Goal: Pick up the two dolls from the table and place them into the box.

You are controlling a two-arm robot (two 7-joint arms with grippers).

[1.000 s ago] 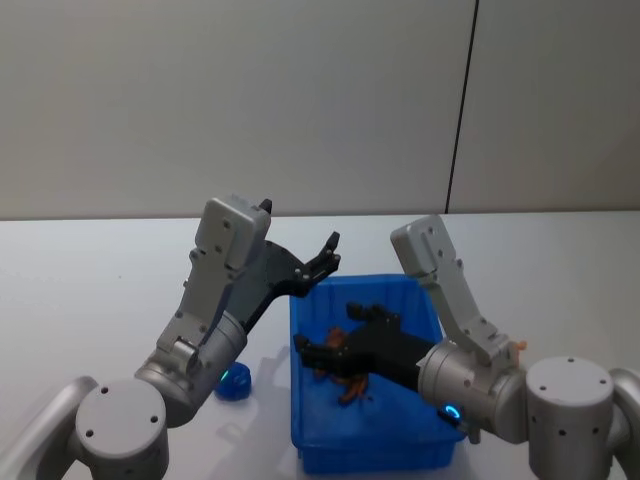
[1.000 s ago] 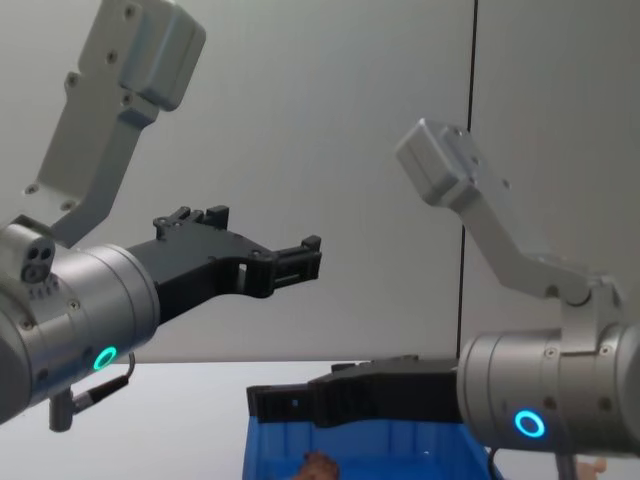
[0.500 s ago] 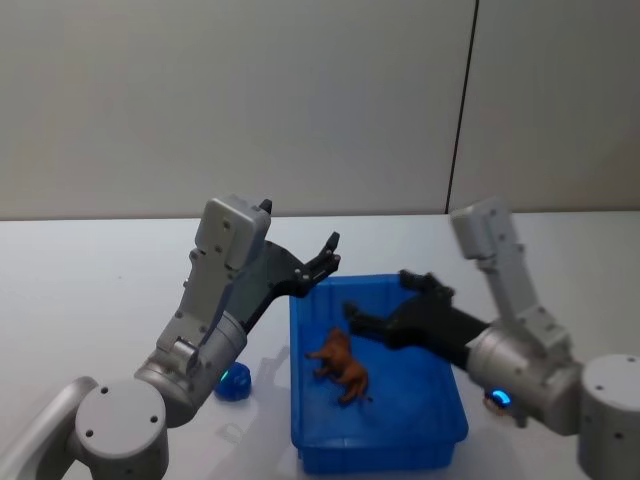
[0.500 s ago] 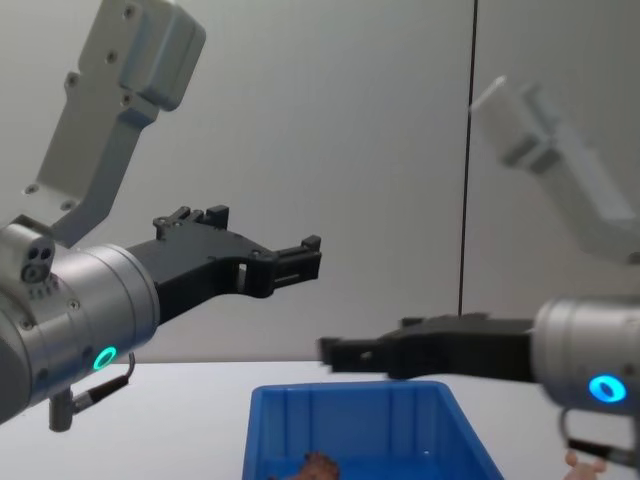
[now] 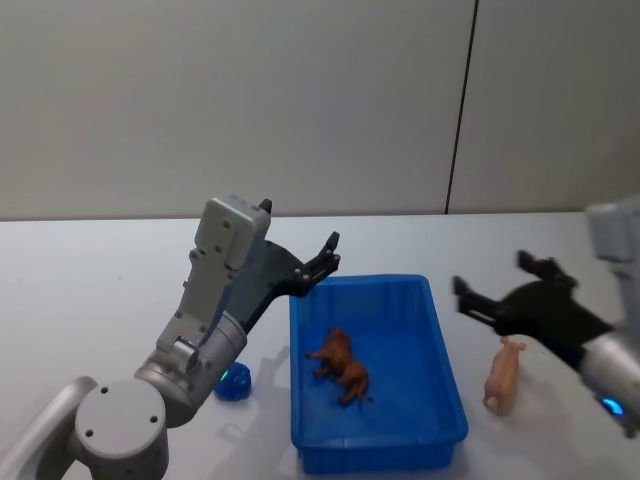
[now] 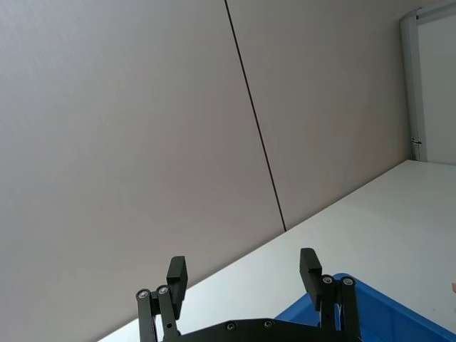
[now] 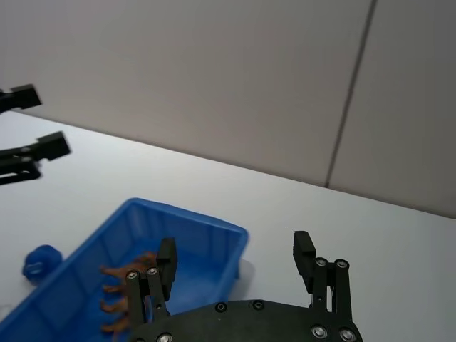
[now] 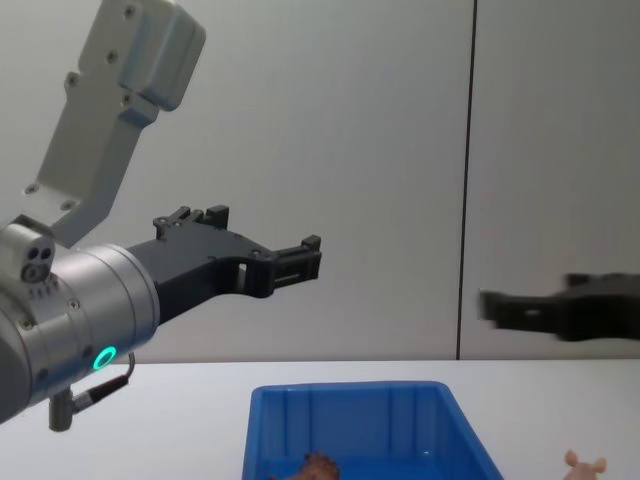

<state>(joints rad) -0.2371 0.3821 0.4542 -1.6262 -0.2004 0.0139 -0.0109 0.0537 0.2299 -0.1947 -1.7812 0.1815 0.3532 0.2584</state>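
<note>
Blue plastic forms the box (image 5: 378, 452), which sits on the white worktop (image 5: 80, 300) in front of the robot. The dark brown doll (image 5: 340, 365) lies on the box floor, left of the middle, with its legs pointing sideways. The pale pink doll (image 5: 503, 375) lies on the worktop just outside the box's right wall, not touching it. The right end effector (image 5: 490, 272) hovers in the air to the right of the box, above and slightly behind the pink doll. Its two fingers are spread wide with nothing between them, as the right wrist view shows. The left end effector (image 5: 325, 258) hangs raised near the box's far left corner, its fingers likewise apart and empty. A small round blue object (image 5: 234, 382) rests on the worktop left of the box, close beside the left arm.
</note>
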